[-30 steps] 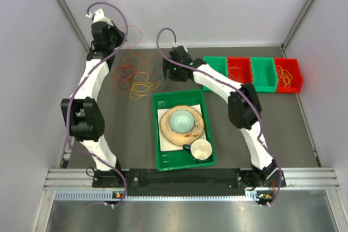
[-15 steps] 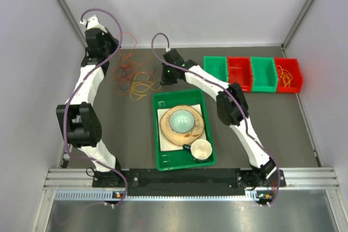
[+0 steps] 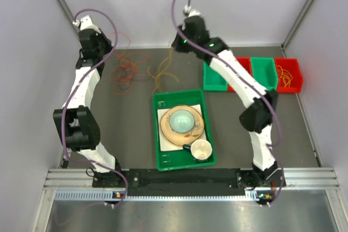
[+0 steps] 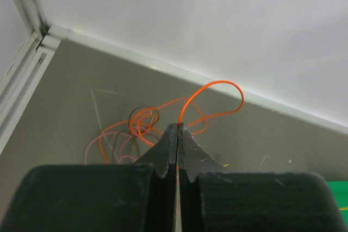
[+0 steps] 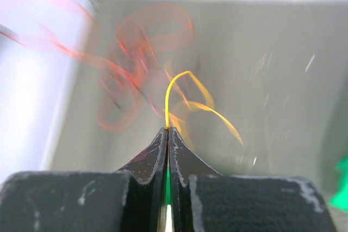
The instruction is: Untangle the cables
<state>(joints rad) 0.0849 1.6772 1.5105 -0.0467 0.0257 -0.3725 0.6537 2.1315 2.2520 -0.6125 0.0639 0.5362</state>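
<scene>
Right wrist view: the right claw (image 5: 167,130) has just snapped shut on a yellow cable (image 5: 173,82) and swung up, drawing it off the heap (image 3: 124,73) on the table (image 3: 130,134). The left claw (image 4: 178,127) pinches an orange cable (image 4: 217,83). Separation looks underway.

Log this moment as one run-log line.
left gripper: shut on orange cable | right gripper: shut on yellow cable | red-orange tangle: lying near left arm, not yet separated
</scene>
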